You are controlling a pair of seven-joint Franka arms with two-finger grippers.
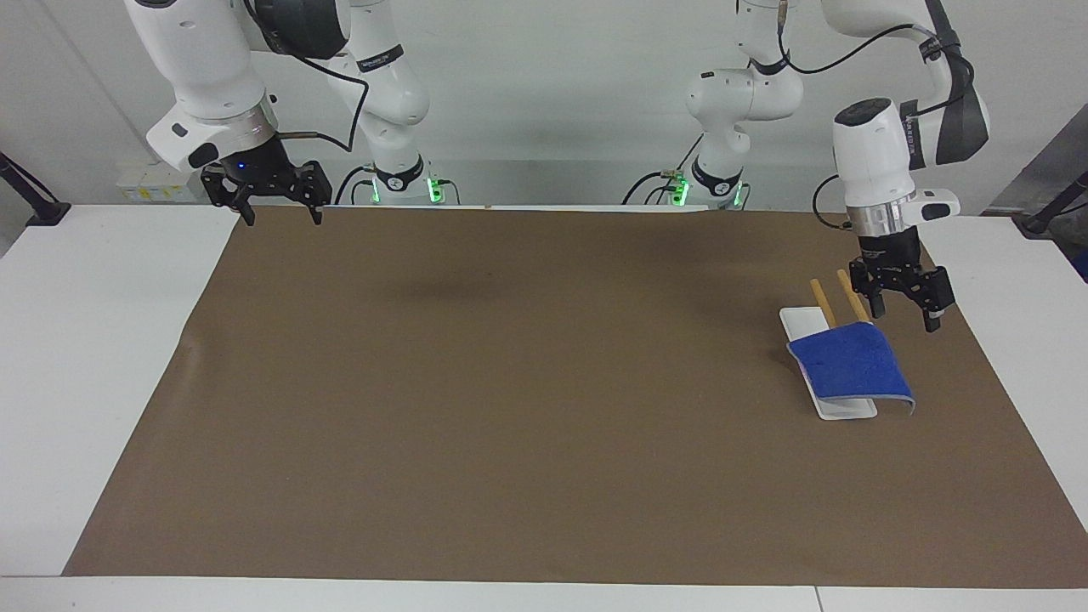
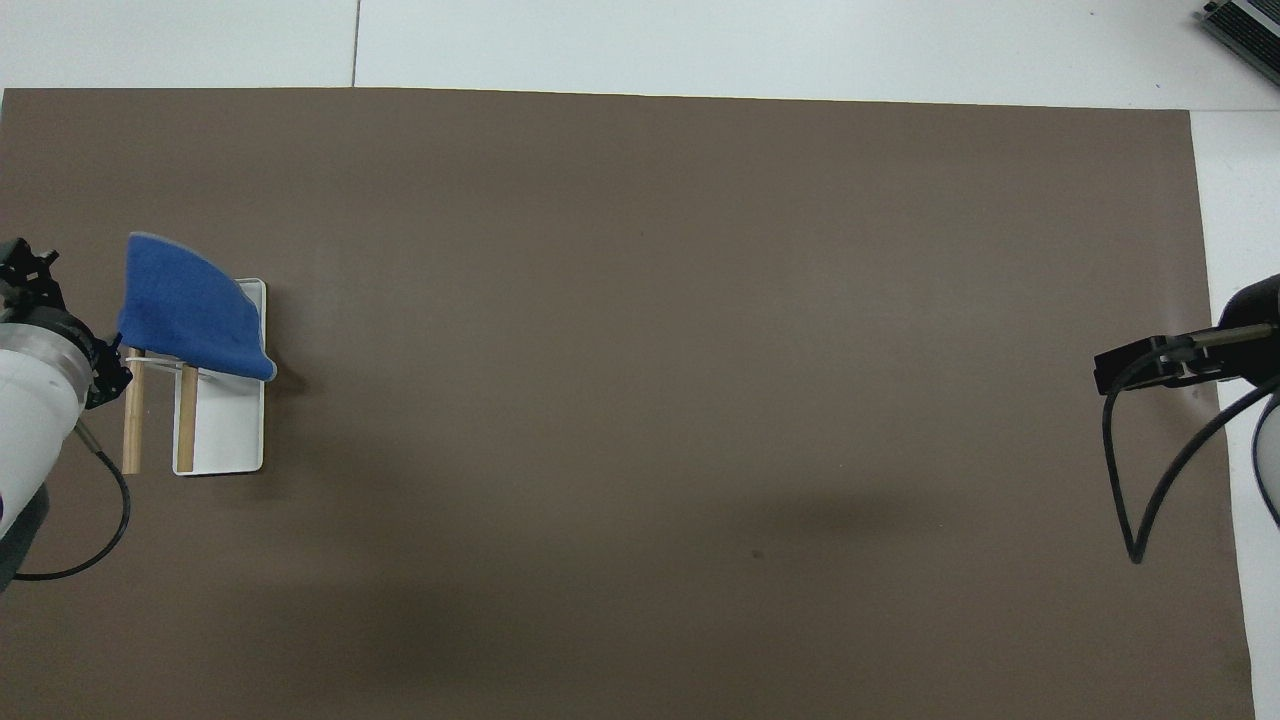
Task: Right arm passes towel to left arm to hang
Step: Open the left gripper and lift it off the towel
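Counting one towel [image 1: 852,367] draped over two rods [image 1: 823,303] on one rack [image 1: 847,408]; my left gripper [image 1: 904,313] hangs beside it, jaws wide, empty; right gripper [image 1: 277,210] waits, jaws wide, empty.

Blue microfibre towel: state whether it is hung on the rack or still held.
Hung. The blue microfibre towel drapes over the white-based rack's wooden bars; the left gripper is open beside it, holding nothing.

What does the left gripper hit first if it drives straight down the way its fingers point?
Most likely the bare brown mat. The open left gripper points down beside the wooden-bar rack, off the blue microfibre towel draped on it. Depth is unclear, so it might clip a bar.
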